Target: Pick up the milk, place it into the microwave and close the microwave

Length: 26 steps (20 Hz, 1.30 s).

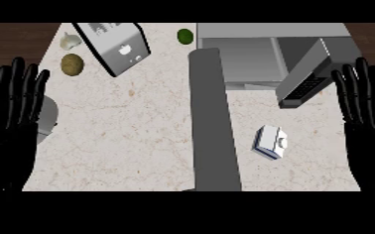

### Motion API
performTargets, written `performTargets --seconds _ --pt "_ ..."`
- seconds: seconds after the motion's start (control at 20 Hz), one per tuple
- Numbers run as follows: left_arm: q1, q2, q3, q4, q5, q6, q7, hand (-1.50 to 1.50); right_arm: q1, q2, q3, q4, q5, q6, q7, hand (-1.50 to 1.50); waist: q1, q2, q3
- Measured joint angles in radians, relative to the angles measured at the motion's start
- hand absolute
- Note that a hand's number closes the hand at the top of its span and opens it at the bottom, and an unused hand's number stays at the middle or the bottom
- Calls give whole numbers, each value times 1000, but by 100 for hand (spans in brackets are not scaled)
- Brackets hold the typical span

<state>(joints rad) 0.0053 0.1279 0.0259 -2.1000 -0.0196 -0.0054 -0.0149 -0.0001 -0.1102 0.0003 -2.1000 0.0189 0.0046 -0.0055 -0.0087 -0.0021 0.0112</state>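
While left hand (18,124) rests open at counter (132,129) left edge and right hand (359,114) open at right edge, we see milk (271,142) on counter toward near right corner, untouched; microwave door (304,77) open.

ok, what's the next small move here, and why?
Probably move the right robot hand toward the milk: it sits untouched on the counter nearest that hand, which is open, and the microwave door already stands open.

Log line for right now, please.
milk on counter, untouched | microwave door open | left hand open, resting | right hand open, resting
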Motion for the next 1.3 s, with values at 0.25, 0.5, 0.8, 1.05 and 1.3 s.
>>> performTargets --seconds 0.25,0.5,0.8,1.05,1.3 --pt "-38 -15 14 76 20 -8 -33 -150 -9 67 127 3 129 -127 -9 -150 6 1 -8" --pt "-20 -28 63 120 105 -18 -3 -150 32 97 293 -8 242 -243 50 -150 9 1 -11" --pt "70 -26 90 42 163 -48 37 -150 73 107 464 -51 380 -365 155 -150 11 0 -11" --pt "176 -23 126 -14 219 -101 21 -150 131 107 500 -110 469 -404 220 -150 11 0 -12" --pt "227 -13 174 -67 275 -143 31 -150 195 107 541 -84 510 -462 210 -150 11 0 -11"
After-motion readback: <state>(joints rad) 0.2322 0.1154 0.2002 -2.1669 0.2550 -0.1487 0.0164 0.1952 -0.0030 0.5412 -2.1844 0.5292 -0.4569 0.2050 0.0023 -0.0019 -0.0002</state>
